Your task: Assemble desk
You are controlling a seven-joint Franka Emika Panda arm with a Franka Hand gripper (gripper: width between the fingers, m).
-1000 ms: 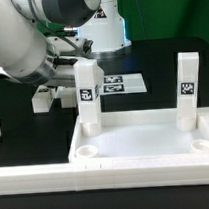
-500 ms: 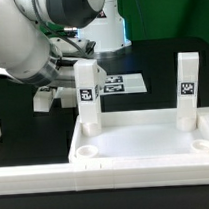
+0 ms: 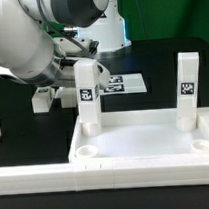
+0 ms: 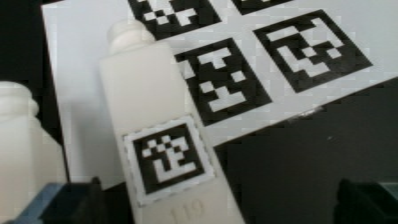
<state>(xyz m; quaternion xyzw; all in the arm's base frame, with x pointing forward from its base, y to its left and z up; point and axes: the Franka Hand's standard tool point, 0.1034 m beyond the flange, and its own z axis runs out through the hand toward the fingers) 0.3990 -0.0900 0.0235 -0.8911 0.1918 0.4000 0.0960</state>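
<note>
Trouble could start at the exterior view's left, where the gripper (image 4: 214, 198) hangs spread wide astride a loose leg (image 4: 160, 130) lying aslant by the marker board (image 3: 126, 83), gripping nothing. A second leg (image 4: 25, 130) lies just beside it. Closing off-centre could nudge both or twist the loose leg askew. Further right, the top (image 3: 145, 140) fills the lower frame, with a left leg (image 3: 87, 94) and a right leg (image 3: 187, 85) upright in its far corners.
</note>
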